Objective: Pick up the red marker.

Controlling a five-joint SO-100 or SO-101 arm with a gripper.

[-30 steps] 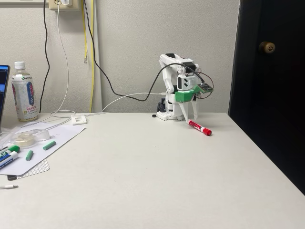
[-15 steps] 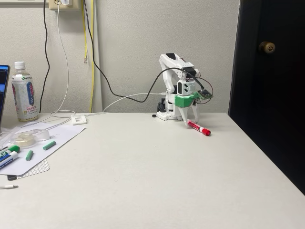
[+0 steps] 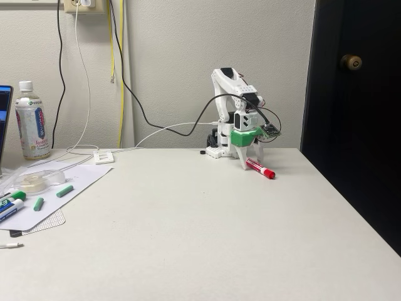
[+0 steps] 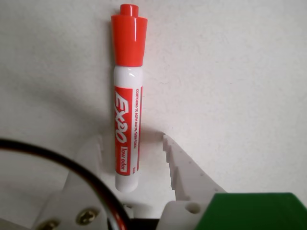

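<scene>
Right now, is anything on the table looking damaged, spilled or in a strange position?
Nothing stands out. The red marker lies flat on the table with its cap on, its rear end between the open fingers of the tool. The bottle at the left stands upright and capped; no spill is visible.

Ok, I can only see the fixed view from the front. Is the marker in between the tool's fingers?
Observer: Yes. In the wrist view, the white tail end of the slim white-barrelled red marker lies between the two fingers of the white plastic tool.
Operator: Is it squeezing it?
Observer: No. Some pale table shows between the toothed finger and the barrel.
Operator: Which way is the cap?
Observer: The red cap points straight away from the tool.
</scene>
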